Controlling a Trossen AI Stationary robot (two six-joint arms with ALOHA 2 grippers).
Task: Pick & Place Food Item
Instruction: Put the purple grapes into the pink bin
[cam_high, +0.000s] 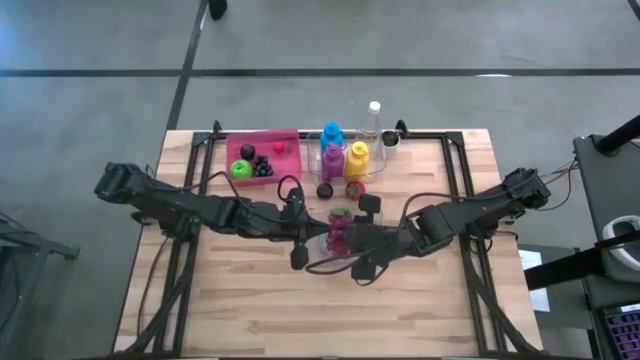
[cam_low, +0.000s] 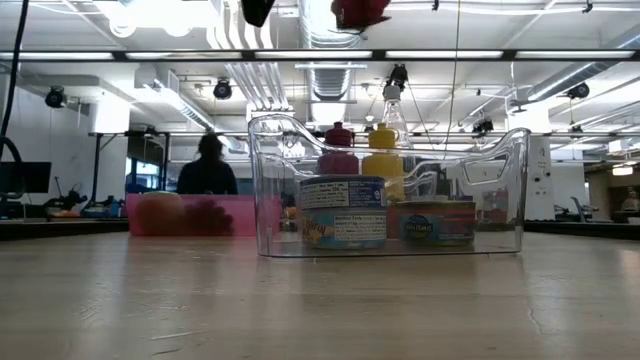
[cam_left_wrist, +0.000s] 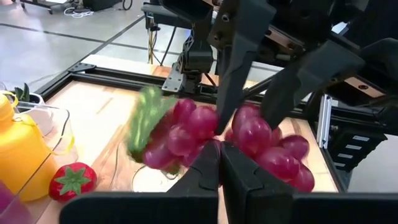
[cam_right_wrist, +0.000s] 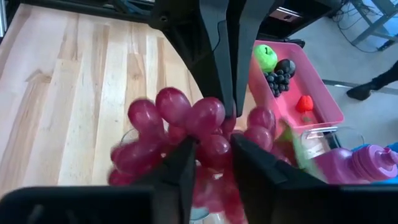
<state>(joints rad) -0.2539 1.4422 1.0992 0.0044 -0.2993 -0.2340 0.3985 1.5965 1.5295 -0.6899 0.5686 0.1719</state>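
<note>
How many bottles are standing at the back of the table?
4: a blue bottle and a clear bottle at the rear edge, then a magenta bottle and a yellow bottle just in front of them. Others may be hidden.

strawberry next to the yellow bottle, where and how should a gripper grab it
Grip the strawberry across its red body, coming straight down from above. It lies low on the table, leaf cap facing up, close beside the yellow bottle, so a sideways approach looks crowded. Set the fingers across its narrower width, clear of the bottle.
</note>
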